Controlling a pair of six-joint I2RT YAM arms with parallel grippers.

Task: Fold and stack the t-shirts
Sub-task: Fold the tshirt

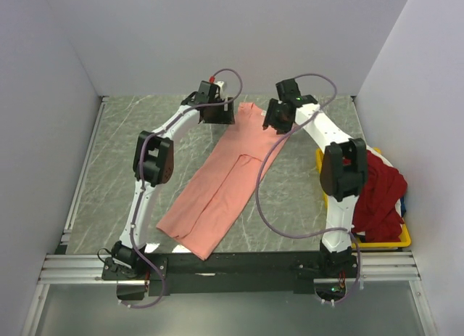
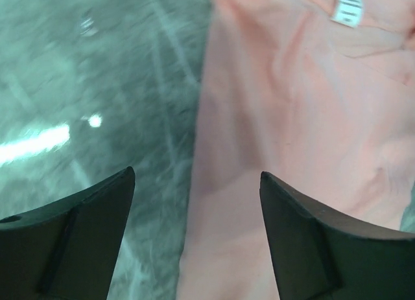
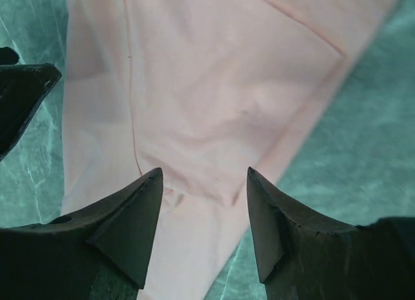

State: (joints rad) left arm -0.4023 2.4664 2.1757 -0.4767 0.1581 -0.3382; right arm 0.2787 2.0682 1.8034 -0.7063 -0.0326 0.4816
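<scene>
A salmon-pink t-shirt point(image 1: 217, 183) lies folded lengthwise on the table, running from the near middle to the far middle. My left gripper point(image 1: 217, 112) is open over its far left corner; the left wrist view shows the cloth point(image 2: 292, 118) and its white label point(image 2: 347, 5) between and beyond the fingers. My right gripper point(image 1: 278, 118) is open over the far right edge, with pink cloth point(image 3: 214, 105) between its fingers. Both are empty. A deep red t-shirt point(image 1: 378, 194) lies heaped in the bin at the right, with a bit of dark blue cloth point(image 1: 403, 204) under it.
A yellow plastic bin point(image 1: 400, 240) stands at the right edge of the grey marbled table point(image 1: 130, 140). White walls close in the left, back and right. A black rail point(image 1: 232, 263) with the arm bases runs along the near edge.
</scene>
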